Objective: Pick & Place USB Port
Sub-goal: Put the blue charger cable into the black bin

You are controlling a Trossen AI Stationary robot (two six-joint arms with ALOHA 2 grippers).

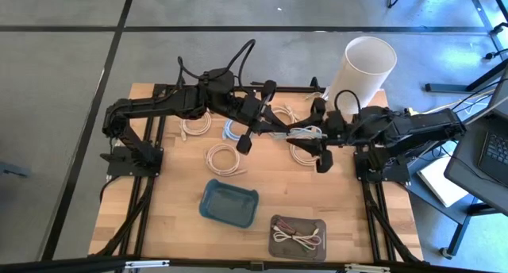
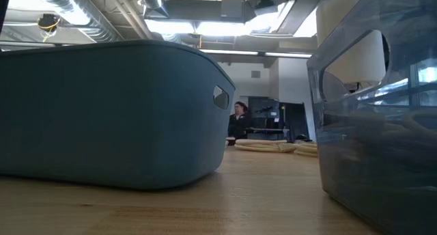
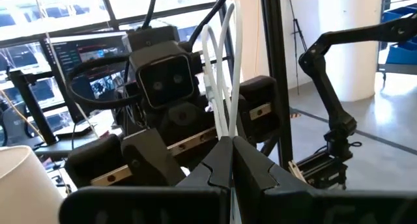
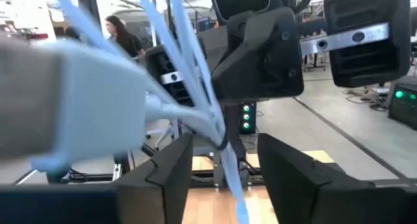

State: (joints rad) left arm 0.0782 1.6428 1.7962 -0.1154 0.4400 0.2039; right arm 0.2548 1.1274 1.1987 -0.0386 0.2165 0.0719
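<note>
At the lower centre of the high view we note a clear tray (image 1: 298, 236) holding a coiled white cable with a dark end. Just left of it and slightly higher sits a blue bin (image 1: 228, 203); we see nothing inside it. In the low view these two containers fill the frame, the blue bin (image 2: 109, 112) at left and the clear tray (image 2: 382, 139) at right, and they hide most of the table (image 2: 225, 201) behind them.

Higher in the high view, loose cable coils (image 1: 225, 157) lie on the wood at centre.

Above them, the left gripper (image 1: 255, 124) and the right gripper (image 1: 321, 136) meet over a white USB cable (image 1: 295, 132) stretched between them. In the left wrist view the left gripper (image 3: 231, 162) is pressed together on the white USB cable (image 3: 221, 74). In the right wrist view the right gripper (image 4: 225, 175) stands spread, with the cable (image 4: 189, 87) running between the fingers (image 4: 171, 168); its connector is blurred.

At the upper right, a white cylinder (image 1: 361, 71) stands at the table's far edge; its contents are not visible.
</note>
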